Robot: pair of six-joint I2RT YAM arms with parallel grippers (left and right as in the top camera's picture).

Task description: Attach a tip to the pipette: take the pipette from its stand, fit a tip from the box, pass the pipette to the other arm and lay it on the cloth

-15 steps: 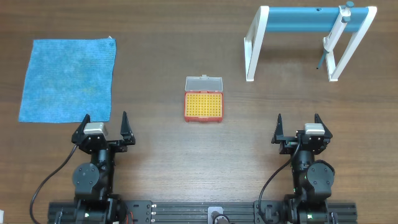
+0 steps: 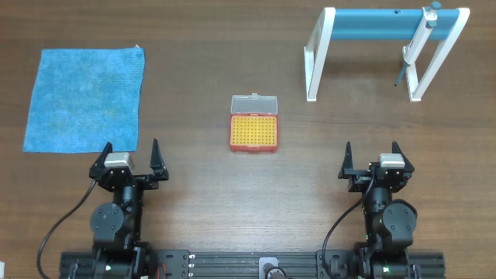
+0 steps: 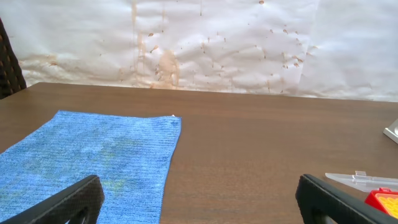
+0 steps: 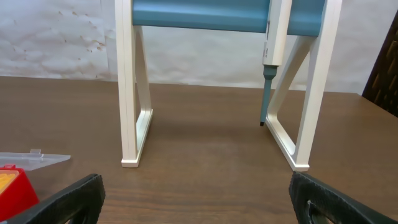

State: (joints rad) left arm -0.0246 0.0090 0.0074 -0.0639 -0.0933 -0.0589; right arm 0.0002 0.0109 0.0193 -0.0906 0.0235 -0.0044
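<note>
A white and blue pipette (image 2: 415,43) hangs on the blue-barred white stand (image 2: 372,23) at the back right; in the right wrist view the pipette (image 4: 272,56) hangs from the stand's bar (image 4: 199,14), its tip end above the table. An orange tip box (image 2: 253,132) with yellow tips and a clear open lid sits mid-table. A blue cloth (image 2: 85,99) lies flat at the back left, also the cloth (image 3: 81,158) in the left wrist view. My left gripper (image 2: 129,153) rests open near the front left, just short of the cloth. My right gripper (image 2: 371,153) rests open at the front right.
The brown wooden table (image 2: 201,194) has free room between the box and both grippers. A paper-covered wall (image 3: 205,43) stands behind the table's far edge. The box's corner (image 3: 385,200) lies beside the left gripper's view.
</note>
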